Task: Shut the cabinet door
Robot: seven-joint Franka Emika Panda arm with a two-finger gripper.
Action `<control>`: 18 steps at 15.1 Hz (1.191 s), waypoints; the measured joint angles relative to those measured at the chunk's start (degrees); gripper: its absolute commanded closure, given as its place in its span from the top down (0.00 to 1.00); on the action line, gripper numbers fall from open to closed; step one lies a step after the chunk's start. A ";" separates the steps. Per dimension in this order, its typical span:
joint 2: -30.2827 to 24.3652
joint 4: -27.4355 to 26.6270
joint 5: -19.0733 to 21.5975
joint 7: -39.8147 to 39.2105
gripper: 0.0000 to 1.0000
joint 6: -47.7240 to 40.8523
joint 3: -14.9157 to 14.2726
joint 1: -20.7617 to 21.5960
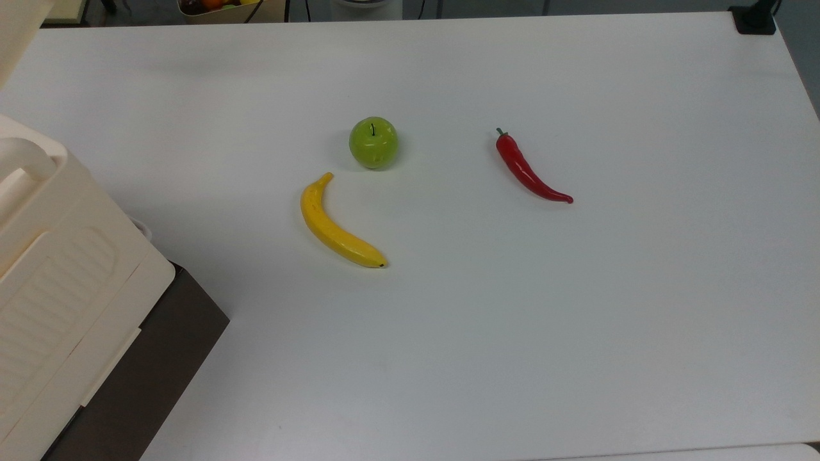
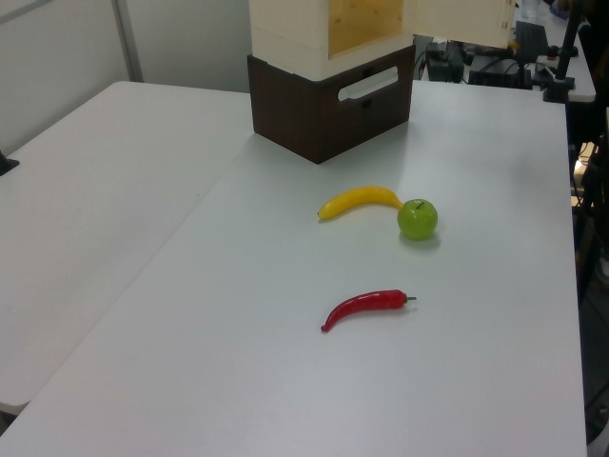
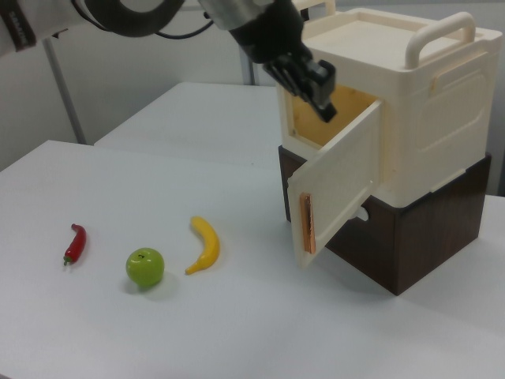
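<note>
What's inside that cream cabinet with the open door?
Through the open cabinet door, the cabinet shows bare wooden walls and nothing stored. The claw and door cover the lower interior.

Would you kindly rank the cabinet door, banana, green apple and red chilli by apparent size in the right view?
1. cabinet door, by far the largest
2. banana
3. green apple, shorter than the banana but rounder, so close
4. red chilli, smallest

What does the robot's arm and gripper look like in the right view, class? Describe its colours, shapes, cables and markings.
In the right view, the arm ends in a black two-finger gripper with blocky, angular fingers, mounted below a silvery-grey cylindrical wrist section. Higher up, the arm has a white casing with a dark ring-shaped joint. A black cable loops beside it. A small dark label sits on the white casing at the right view's upper left; its text cannot be read.
</note>
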 measured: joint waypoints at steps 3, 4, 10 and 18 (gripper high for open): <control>0.39 -0.03 0.25 0.00 0.00 1.98 -0.03 -3.07; 0.59 -0.05 0.58 -0.01 0.00 2.31 -0.05 -3.92; 2.84 -1.66 2.57 -2.44 0.00 2.38 -0.13 -5.42; 3.52 -2.12 10.30 -2.79 0.00 2.39 1.41 -3.78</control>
